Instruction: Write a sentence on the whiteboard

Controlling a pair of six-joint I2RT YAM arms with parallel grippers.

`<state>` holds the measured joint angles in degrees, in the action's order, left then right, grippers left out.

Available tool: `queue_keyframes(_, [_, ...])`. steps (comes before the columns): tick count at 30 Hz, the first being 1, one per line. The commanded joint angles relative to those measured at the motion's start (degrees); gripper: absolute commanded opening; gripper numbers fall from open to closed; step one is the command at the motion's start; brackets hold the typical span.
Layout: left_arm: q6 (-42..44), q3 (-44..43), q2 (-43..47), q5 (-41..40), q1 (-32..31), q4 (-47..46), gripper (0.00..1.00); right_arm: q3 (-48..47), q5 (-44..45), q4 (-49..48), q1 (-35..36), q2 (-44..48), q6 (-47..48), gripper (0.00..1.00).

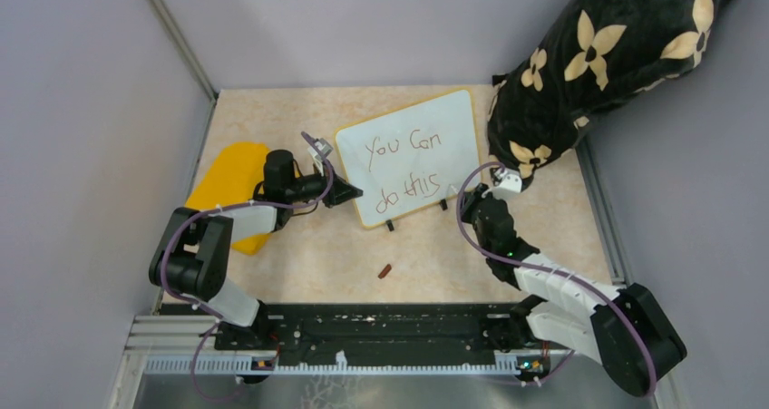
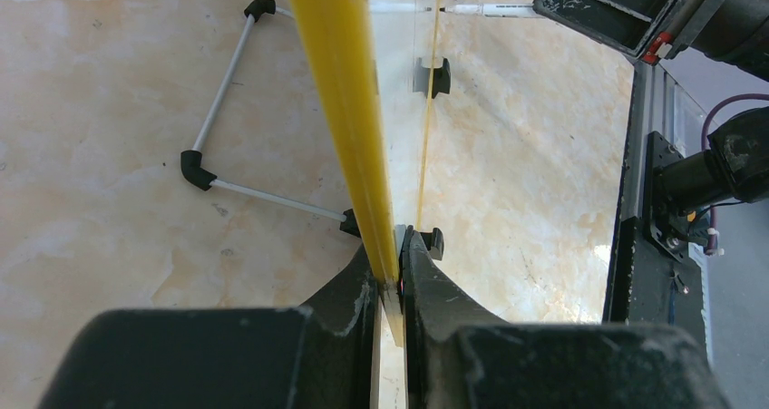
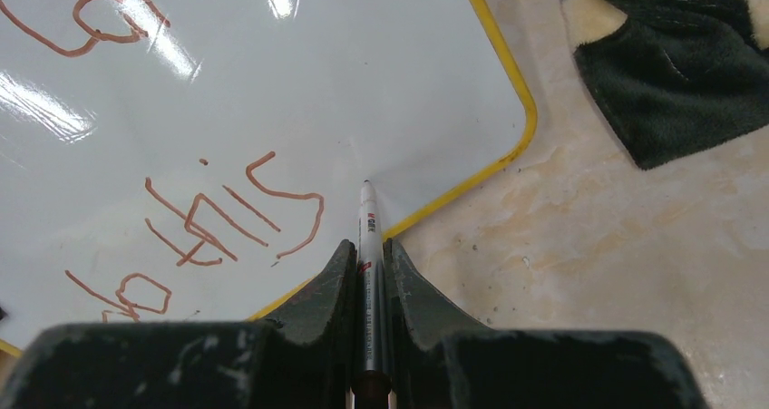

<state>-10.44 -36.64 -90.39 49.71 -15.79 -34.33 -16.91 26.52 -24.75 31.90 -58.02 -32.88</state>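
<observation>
The reddish-brown handwritten sentence (image 1: 405, 164) appeared complete on the flat yellow-rimmed whiteboard (image 1: 453, 119). The left gripper (image 2: 396, 248) clamped its rim; the right gripper (image 3: 368, 250) pinched a slim white marker (image 3: 367, 214).

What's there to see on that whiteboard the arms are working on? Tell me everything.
The whiteboard is a glossy white rectangle with rounded corners, a thin yellow rim and two small black feet on the beige table. It seems propped aslant on a wire stand. Reddish-brown handwriting reads "You Can" over "do this". The left gripper pinches its rim; the right gripper's marker tip appears to touch the surface beside "this".
</observation>
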Motion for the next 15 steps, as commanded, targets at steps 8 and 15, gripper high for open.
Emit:
queue_keyframes(8, [6.6,1.3,-3.0,-5.6,-1.1,7.6,0.0,-2.2,-0.6,-5.1,-1.4,-2.1,-1.3,0.0])
queue_keyframes(15, [6.6,1.3,-3.0,-5.6,-1.1,7.6,0.0,-1.7,-0.7,-4.6,-1.6,-2.3,-1.4,0.0])
